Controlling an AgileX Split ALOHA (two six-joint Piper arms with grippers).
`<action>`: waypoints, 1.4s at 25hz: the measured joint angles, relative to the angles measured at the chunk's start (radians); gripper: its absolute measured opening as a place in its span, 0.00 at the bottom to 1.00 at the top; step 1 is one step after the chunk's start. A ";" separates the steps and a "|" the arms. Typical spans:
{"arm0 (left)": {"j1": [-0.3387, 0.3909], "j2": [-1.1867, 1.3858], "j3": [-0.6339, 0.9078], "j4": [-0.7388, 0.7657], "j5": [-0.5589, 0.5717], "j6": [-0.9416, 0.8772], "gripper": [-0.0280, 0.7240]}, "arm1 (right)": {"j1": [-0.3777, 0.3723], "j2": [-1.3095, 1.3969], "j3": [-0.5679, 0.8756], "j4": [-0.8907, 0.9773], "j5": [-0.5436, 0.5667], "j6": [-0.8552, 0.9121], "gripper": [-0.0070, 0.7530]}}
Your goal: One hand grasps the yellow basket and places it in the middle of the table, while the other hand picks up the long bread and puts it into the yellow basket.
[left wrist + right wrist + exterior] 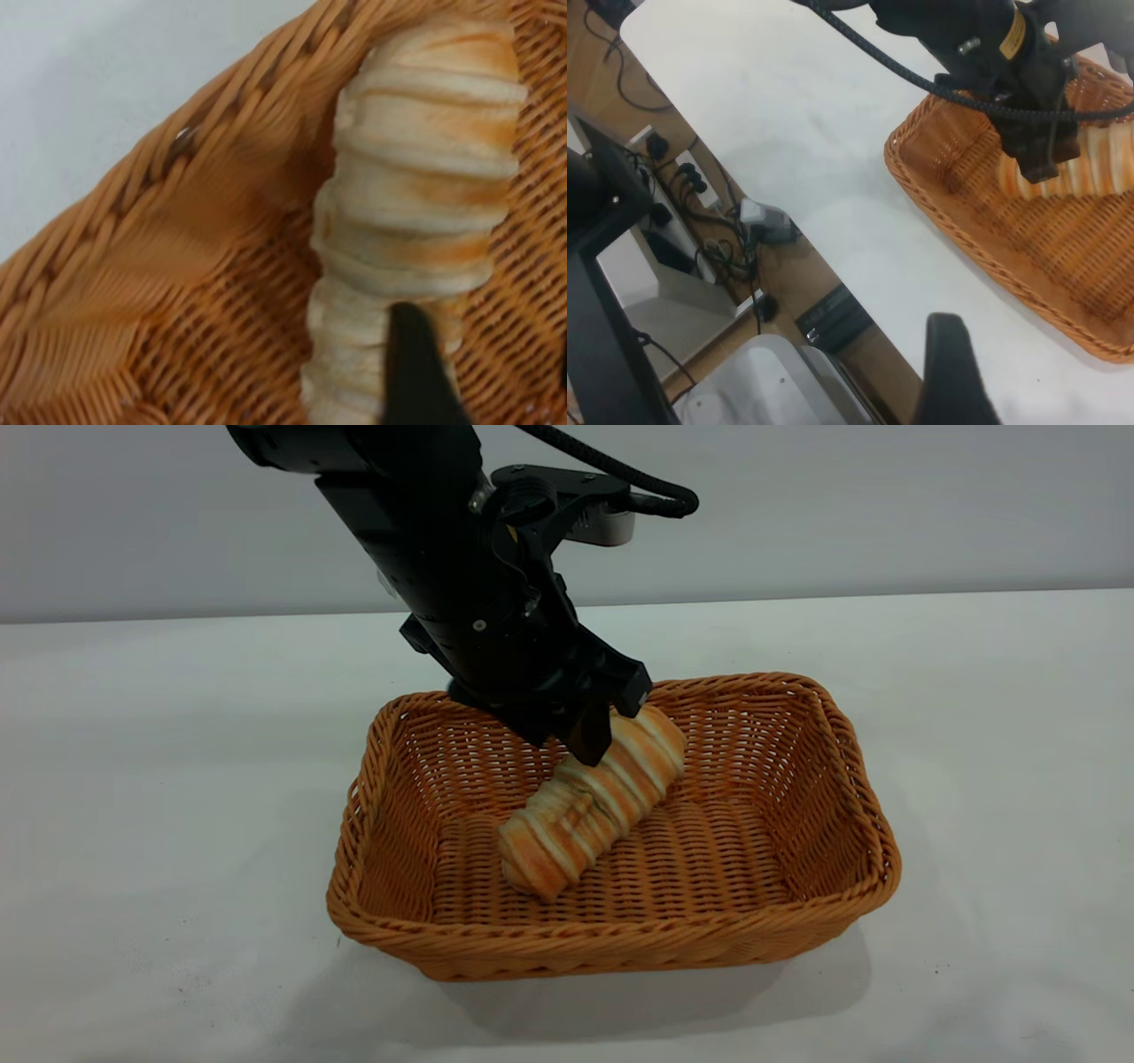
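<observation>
Exterior view: left gripper [592,737], jaws open just above the long bread [592,802], inside the yellow basket [611,943] mid-bench [177,779]. Right wrist view alone shows cables [700,190] beyond the bench edge; right gripper's [950,372] jaw state unclear.

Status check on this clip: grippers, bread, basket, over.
Left gripper inside the yellow basket, open just above the long bread, which lies on the basket floor. Right gripper off-basket, above the table edge. Nothing obstructing.

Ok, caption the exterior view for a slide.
Left hand is open just above the long bread, which lies on the floor of the yellow basket on the table.
</observation>
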 joint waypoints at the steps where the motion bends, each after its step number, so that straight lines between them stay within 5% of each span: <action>1: 0.000 -0.008 0.000 0.002 0.023 0.000 0.75 | 0.000 0.000 0.000 0.000 0.000 0.000 0.74; 5: 0.000 -0.082 0.000 0.077 0.117 0.001 0.83 | 0.000 -0.004 0.000 -0.007 0.000 0.000 0.74; 26: 0.000 -0.896 0.106 0.222 0.512 -0.006 0.78 | 0.000 -0.473 0.003 -0.394 0.001 0.279 0.72; 35: 0.000 -1.260 0.325 0.501 0.653 -0.298 0.78 | 0.006 -0.614 0.193 -0.507 0.001 0.353 0.68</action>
